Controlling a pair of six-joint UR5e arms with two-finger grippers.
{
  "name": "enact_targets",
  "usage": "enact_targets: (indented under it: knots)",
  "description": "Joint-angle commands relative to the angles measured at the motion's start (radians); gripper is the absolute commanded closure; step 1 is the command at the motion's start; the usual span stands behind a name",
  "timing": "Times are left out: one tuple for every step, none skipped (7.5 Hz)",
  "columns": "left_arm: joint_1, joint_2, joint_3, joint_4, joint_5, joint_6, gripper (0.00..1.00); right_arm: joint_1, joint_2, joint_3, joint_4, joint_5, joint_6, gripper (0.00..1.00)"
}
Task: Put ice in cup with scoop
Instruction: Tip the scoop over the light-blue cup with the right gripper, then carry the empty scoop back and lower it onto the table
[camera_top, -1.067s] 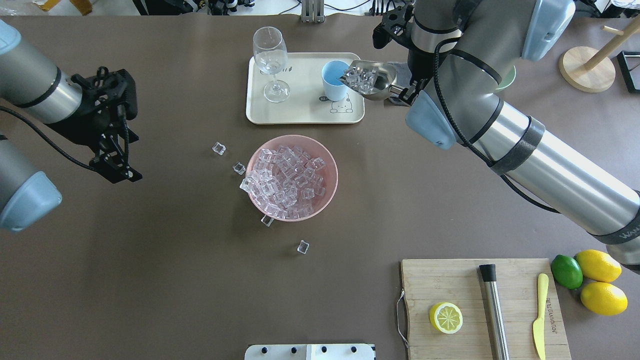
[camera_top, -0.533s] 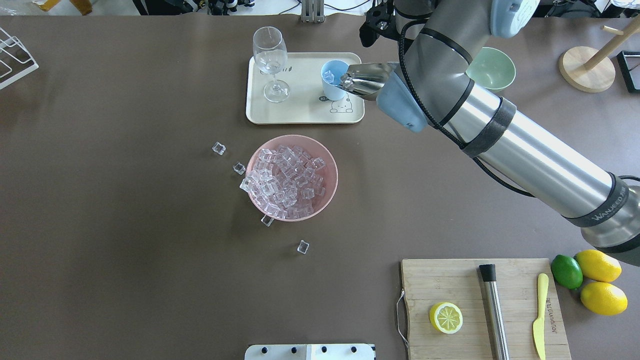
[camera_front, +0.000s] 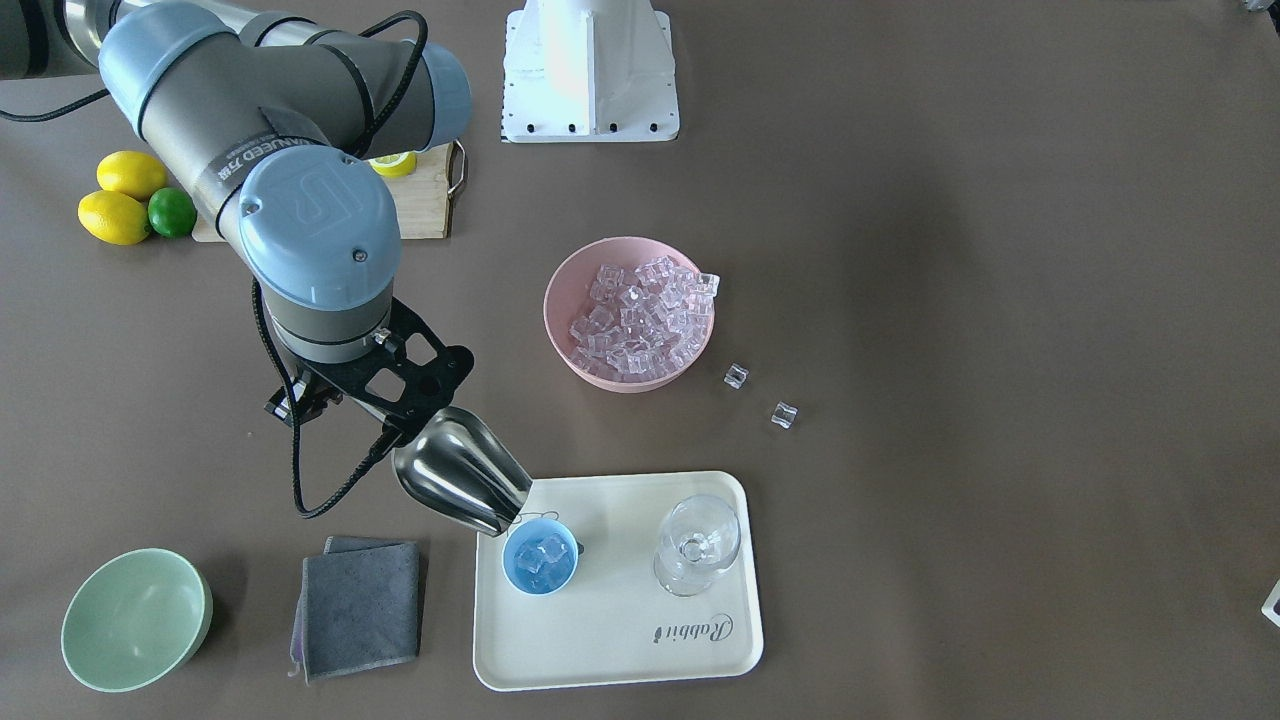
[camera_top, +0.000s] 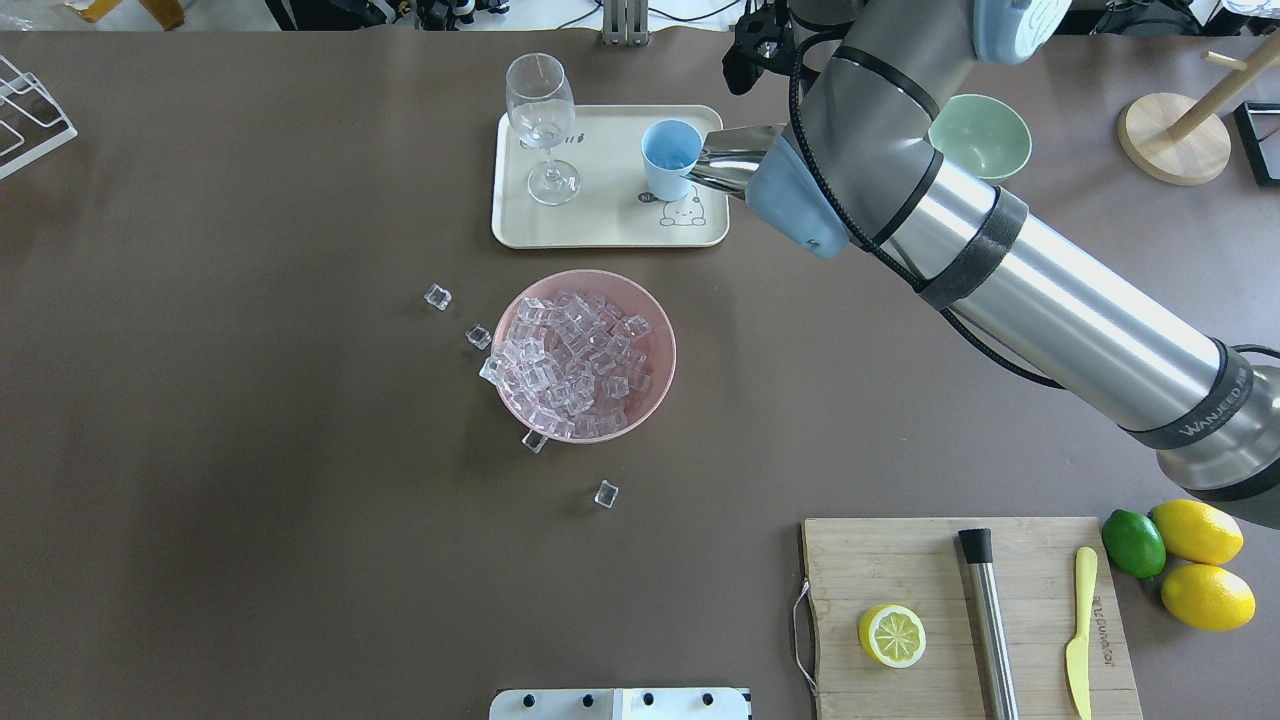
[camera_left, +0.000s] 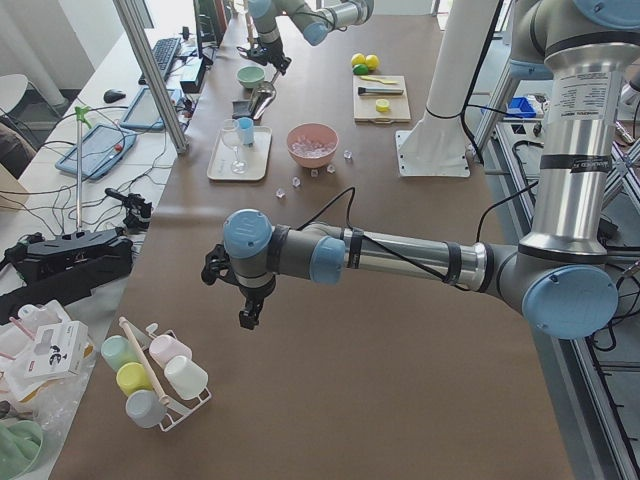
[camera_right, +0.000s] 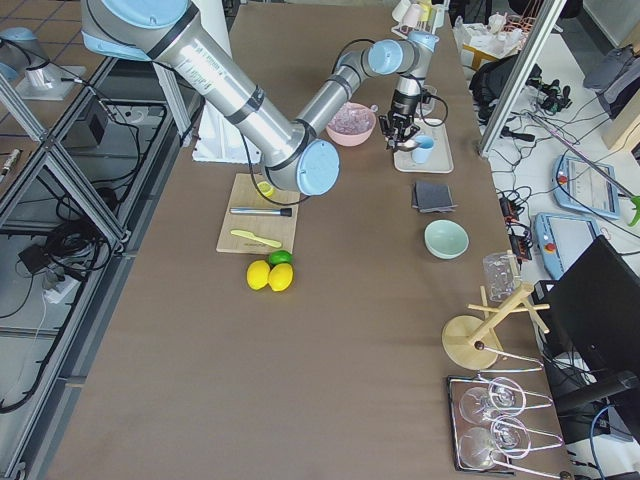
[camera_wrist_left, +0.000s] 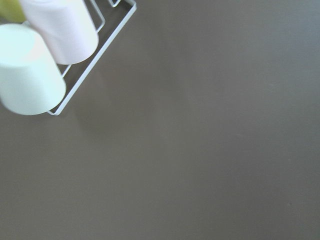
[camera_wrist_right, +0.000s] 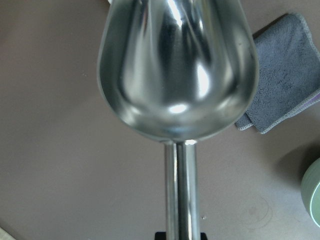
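The right gripper (camera_front: 398, 424) is clamped on the short handle of the steel scoop (camera_front: 460, 482). In the right wrist view the handle runs straight down to the bottom edge, where only a sliver of the black fingertips shows. The scoop is tipped steeply, its mouth pointing down at the rim of the light-blue cup (camera_front: 566, 572). From the front the lip appears just above that rim, though I cannot tell whether they touch.

The cup stands upright on the right part of the cream tray (camera_top: 600, 225), at the far side of the table from the robot. A few ice cubes (camera_front: 541, 552) lie inside it. A clear wine glass (camera_top: 541, 120) stands on the left part of the same tray, well apart from the cup.

Nearer the robot, the pink bowl (camera_top: 660, 340) is heaped with more cubes. Four loose ones lie on the table to its left and near side, such as the nearest one (camera_top: 606, 494). To the right of the tray are a folded grey cloth (camera_front: 360, 605) and a pale green bowl (camera_front: 135, 620).

The left gripper (camera_left: 244, 318) hangs over bare table far to the left, near a wire rack of cups (camera_left: 155, 375). It shows only in the side view, so I cannot tell how its jaws stand.
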Motion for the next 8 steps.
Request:
enact_targets:
  knots:
    - [-0.024,0.011,0.024,-0.001,0.14,0.003,0.01,0.01,-0.08,0.145,-0.03,0.012,0.086,1.0]
    - [-0.025,0.011,0.024,-0.001,0.139,0.004,0.01,0.012,-0.21,0.308,-0.004,0.026,0.263,1.0]
    - [-0.037,0.012,0.023,0.002,0.133,0.004,0.01,0.024,-0.34,0.418,0.063,0.073,0.418,1.0]
    - [-0.042,0.017,0.023,0.0,0.095,0.004,0.01,0.053,-0.449,0.443,0.169,0.157,0.499,1.0]
    - [-0.042,0.03,0.014,-0.007,0.052,0.004,0.01,0.083,-0.558,0.484,0.233,0.208,0.632,1.0]
    - [-0.042,0.032,0.015,-0.006,0.051,0.004,0.01,0.087,-0.702,0.538,0.36,0.21,0.739,1.0]
    - [-0.042,0.032,0.015,-0.004,0.053,0.004,0.01,0.088,-0.848,0.54,0.574,0.206,0.872,1.0]
    - [-0.041,0.031,0.015,-0.004,0.06,0.006,0.01,0.094,-0.983,0.531,0.777,0.204,0.957,1.0]
